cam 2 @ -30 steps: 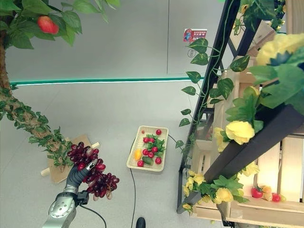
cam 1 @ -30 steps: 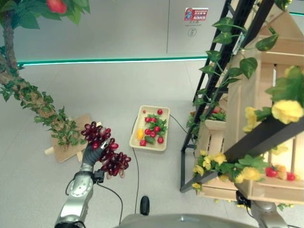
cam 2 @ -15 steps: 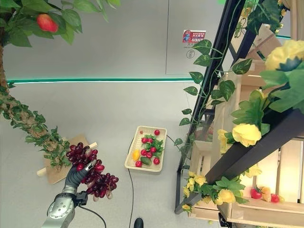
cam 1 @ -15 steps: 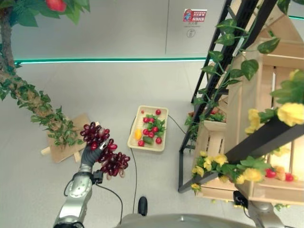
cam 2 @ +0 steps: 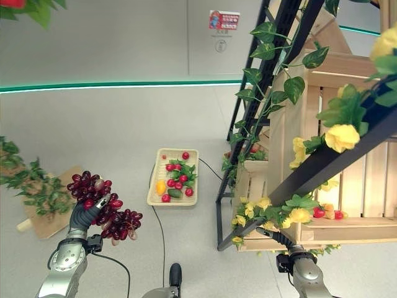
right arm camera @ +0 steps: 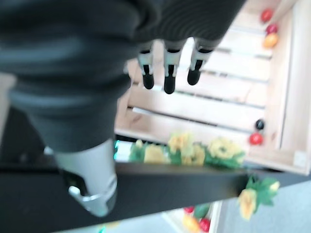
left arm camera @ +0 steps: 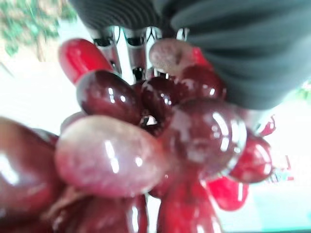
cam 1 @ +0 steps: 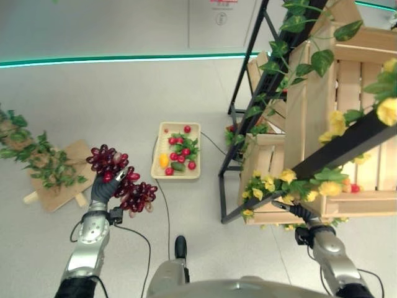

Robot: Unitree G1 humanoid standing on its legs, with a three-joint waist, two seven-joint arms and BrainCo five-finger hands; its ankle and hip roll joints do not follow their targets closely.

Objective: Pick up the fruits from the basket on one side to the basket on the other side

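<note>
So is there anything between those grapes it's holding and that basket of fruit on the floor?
Nothing visible. The left hand holds the grapes up in the air, and the floor between them and the basket looks open. The leafy branch lies on the far side of the hand, away from the basket.

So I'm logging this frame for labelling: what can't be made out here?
- Small fruits in the floor basket: too small in the eye views to name each one.
- Left hand: its fingers are buried in the grape bunch, so the grip itself is hidden.
- Right hand: in the eye views flowers and the black frame bar cover it.
- Wooden crate: cut off by the right edge.
</note>
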